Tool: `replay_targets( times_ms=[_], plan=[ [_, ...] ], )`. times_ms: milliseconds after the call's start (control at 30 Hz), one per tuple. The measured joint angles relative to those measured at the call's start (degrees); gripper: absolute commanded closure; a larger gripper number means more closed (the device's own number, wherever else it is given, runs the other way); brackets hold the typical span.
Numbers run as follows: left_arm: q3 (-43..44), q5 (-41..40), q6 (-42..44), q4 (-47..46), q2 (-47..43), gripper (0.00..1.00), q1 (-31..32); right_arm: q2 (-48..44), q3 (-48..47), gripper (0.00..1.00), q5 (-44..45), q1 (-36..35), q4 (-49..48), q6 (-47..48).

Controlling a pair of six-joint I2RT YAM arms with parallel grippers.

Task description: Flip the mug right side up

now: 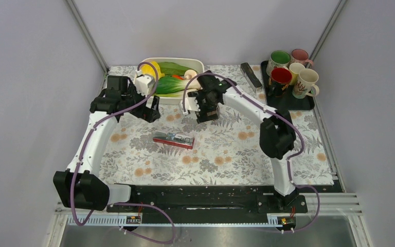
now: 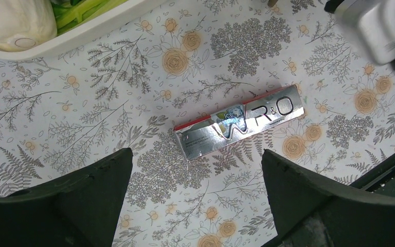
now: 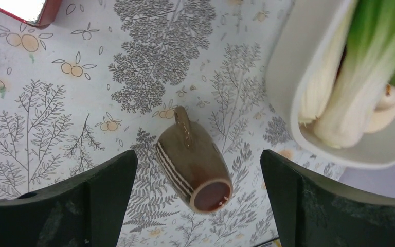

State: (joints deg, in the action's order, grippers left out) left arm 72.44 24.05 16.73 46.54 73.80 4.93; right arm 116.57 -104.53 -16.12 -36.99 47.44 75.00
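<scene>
A brown mug with cream stripes lies on its side on the floral mat beside the white tub. Its handle points away and its round red-brown end faces the camera. My right gripper is open and hovers above the mug, one finger on each side, not touching it. In the top view the right gripper hides the mug. My left gripper is open and empty, above the mat near a silver and red packet. In the top view the left gripper is left of the right one.
A white tub of vegetables stands at the back centre and shows in the right wrist view. A black tray with several upright mugs is at the back right. The packet lies mid-mat. A black bar lies beside the tub.
</scene>
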Motion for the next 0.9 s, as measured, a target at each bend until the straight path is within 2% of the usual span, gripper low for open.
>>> replay_targets(
  times_ms=[267, 367, 500, 600, 800, 867, 900],
  plan=[
    [-0.2, -0.3, 0.2, 0.0, -0.3, 0.01, -0.5, 11.7, -10.6, 0.08, 5.9, -2.3, 7.2, 8.7],
    [-0.2, -0.3, 0.3, 0.0, -0.3, 0.01, -0.7, 14.5, -14.1, 0.27, 8.0, -2.3, 9.2, 9.9],
    [-0.2, -0.3, 0.4, 0.0, -0.3, 0.01, -0.9, 16.7, -15.1, 0.3, 10.3, -2.3, 10.7, 10.9],
    [-0.2, -0.3, 0.4, 0.0, -0.3, 0.01, -0.9, 18.4, -15.1, 0.38, 11.1, -2.3, 11.1, 11.0],
    [-0.2, -0.3, 0.4, 0.0, -0.3, 0.01, -1.0, 20.7, -15.2, 0.66, 11.3, -2.3, 11.4, 10.8],
    [-0.2, -0.3, 0.4, 0.0, -0.3, 0.01, -1.1, 21.4, -15.3, 0.82, 12.1, -2.3, 11.4, 10.5],
    [-0.2, -0.2, 0.4, 0.0, -0.3, 0.01, -1.1, 21.9, -15.5, 0.95, 12.6, -2.3, 11.4, 10.4]
  ],
)
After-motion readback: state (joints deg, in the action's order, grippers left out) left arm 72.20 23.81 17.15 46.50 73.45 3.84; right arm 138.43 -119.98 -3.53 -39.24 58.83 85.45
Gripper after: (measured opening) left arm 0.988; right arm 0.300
